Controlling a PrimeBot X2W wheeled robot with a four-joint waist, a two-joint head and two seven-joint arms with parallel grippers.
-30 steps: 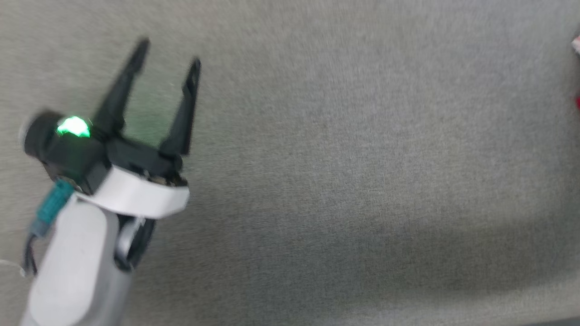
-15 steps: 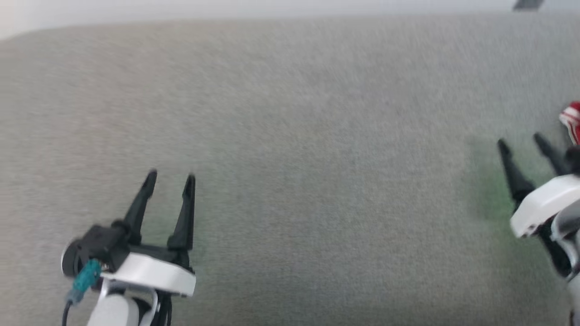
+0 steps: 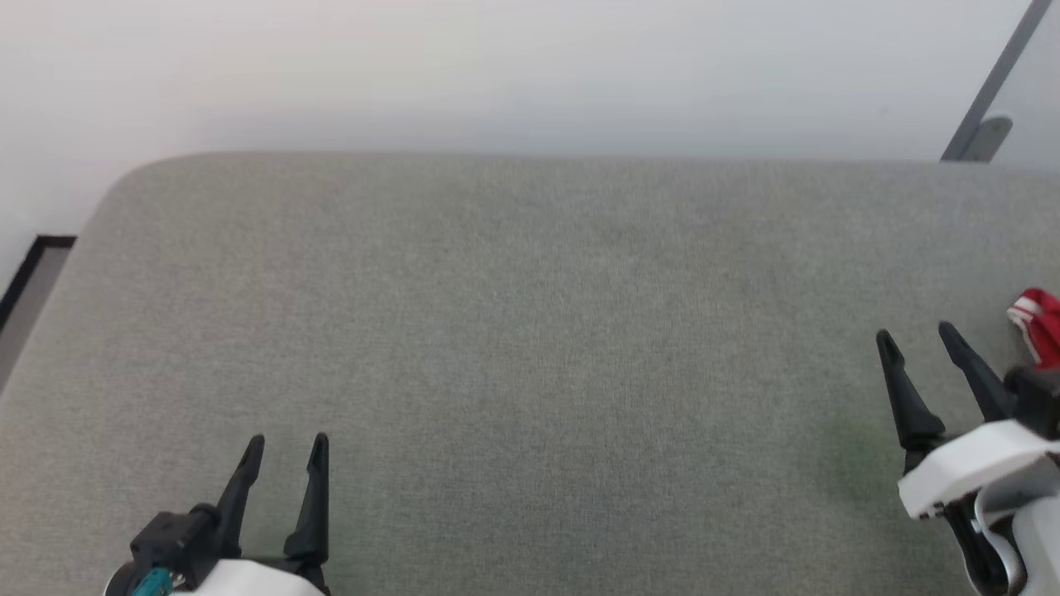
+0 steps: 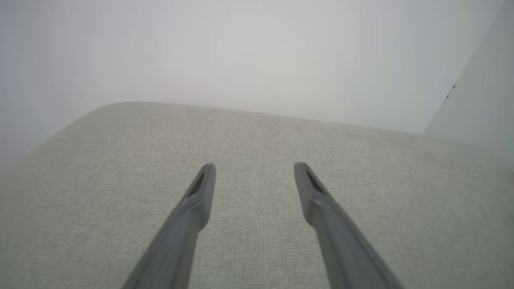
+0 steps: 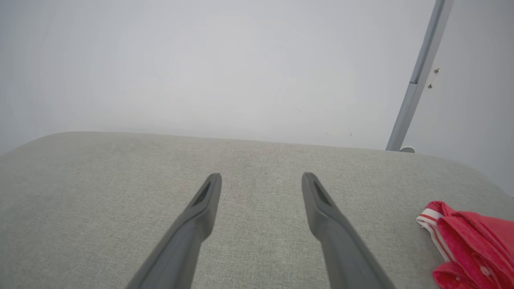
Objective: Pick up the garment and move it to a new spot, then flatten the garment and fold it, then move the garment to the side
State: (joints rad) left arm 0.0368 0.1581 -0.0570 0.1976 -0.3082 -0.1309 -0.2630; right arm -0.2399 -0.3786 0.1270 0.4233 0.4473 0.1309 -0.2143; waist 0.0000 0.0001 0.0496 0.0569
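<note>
**tilt_watcher:** Anyone else noticing the head view jumping around over the last second? What's actually changing?

**foldbot_fan:** It's mostly the camera that's moving, not the stuff. A second ago it's looking down at a blurry close-up with just one arm in it. Now it's sitting sharp and showing the whole grey cushion, with the wall coming in along the top.

Going left to right: the left gripper is hanging at the lower left over bare fabric, with its fingers spread wide and nothing between them. Its own wrist view is showing the same thing. The middle of the cushion is lying bare. The right gripper is coming into the picture at the lower right, also gaping wide and carrying nothing.

**tilt_watcher:** And the shirt?

**foldbot_fan:** The shirt is peeking in at the far right edge, just beyond the right gripper and below a metal bar. The right wrist view is showing it better. It's lying bunched on the cushion with the striped trim showing, and nothing is touching it.

**tilt_watcher:** So where is that leaving the job?

**foldbot_fan:** Hard to call. A shirt lying off to the side with both grippers empty is fitting either a shirt waiting to be grabbed or one already put aside. Only part of it is showing, so whether it's folded isn't clear.
</note>
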